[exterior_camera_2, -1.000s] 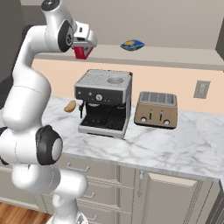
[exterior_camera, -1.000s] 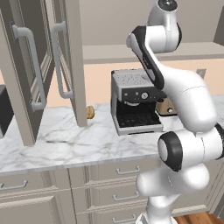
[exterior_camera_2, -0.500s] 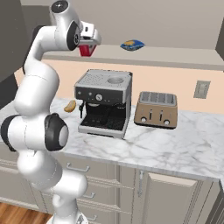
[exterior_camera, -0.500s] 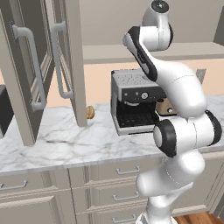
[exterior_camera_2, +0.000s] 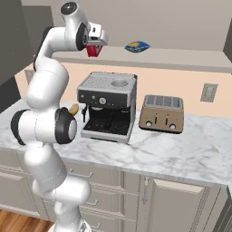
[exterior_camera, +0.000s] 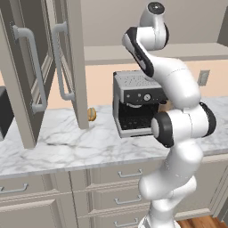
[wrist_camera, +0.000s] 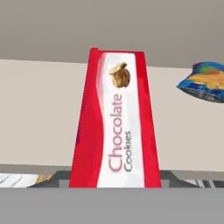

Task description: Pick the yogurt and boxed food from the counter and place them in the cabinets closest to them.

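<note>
gripper [exterior_camera_2: 94, 45] raised high, jaws pinched on the red chocolate cookies box [exterior_camera_2: 93, 50], box's long axis running straight out from the hand. box hangs over the left part of the beige cabinet shelf floor [exterior_camera_2: 181, 58], just above it; judged next move: a short lowering. on the marble counter [exterior_camera_2: 181, 154], left to right: one bread roll [exterior_camera_2: 73, 109], one espresso machine [exterior_camera_2: 108, 106], one toaster [exterior_camera_2: 161, 113]. one blue-and-yellow bag [exterior_camera_2: 137, 45] on the shelf, right of the box.

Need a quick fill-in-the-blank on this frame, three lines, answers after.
1. The gripper is shut on a ____ box.
2. The word printed largest on the box is ____.
3. On the counter, the toaster stands beside the ____ machine.

Answers: red; Chocolate; coffee
</note>
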Controlling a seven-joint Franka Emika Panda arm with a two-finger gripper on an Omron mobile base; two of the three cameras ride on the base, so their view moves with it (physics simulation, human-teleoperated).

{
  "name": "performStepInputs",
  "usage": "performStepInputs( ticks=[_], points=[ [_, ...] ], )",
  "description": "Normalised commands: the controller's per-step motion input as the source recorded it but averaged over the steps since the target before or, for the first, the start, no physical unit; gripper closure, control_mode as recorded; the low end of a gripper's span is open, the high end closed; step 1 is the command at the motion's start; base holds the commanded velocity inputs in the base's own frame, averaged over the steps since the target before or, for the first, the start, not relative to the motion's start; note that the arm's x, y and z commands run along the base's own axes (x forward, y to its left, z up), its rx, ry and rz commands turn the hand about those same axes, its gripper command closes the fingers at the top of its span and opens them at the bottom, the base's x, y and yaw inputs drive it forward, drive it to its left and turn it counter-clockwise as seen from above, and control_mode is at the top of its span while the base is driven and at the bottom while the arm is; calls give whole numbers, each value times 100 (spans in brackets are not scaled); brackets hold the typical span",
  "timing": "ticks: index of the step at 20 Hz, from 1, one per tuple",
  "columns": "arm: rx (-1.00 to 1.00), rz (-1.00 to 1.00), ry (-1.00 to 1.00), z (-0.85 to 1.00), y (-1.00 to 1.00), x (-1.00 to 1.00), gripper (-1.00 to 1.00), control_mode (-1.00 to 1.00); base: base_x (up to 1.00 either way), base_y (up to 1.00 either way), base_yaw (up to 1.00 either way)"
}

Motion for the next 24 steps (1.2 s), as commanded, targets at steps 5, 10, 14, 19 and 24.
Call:
performStepInputs(
  ticks=[5,10,14,19,24],
  points=[
    [-1,0,0,-3,0,46,100,-100,0,0,0],
    [-1,0,0,0,0,49,100,-100,0,0,0],
    [0,0,-1,0,-1,43,100,-100,0,0,0],
    [0,0,0,0,0,5,-100,-100,0,0,0],
    [0,0,0,0,-1,2,-100,-100,0,0,0]
  ],
)
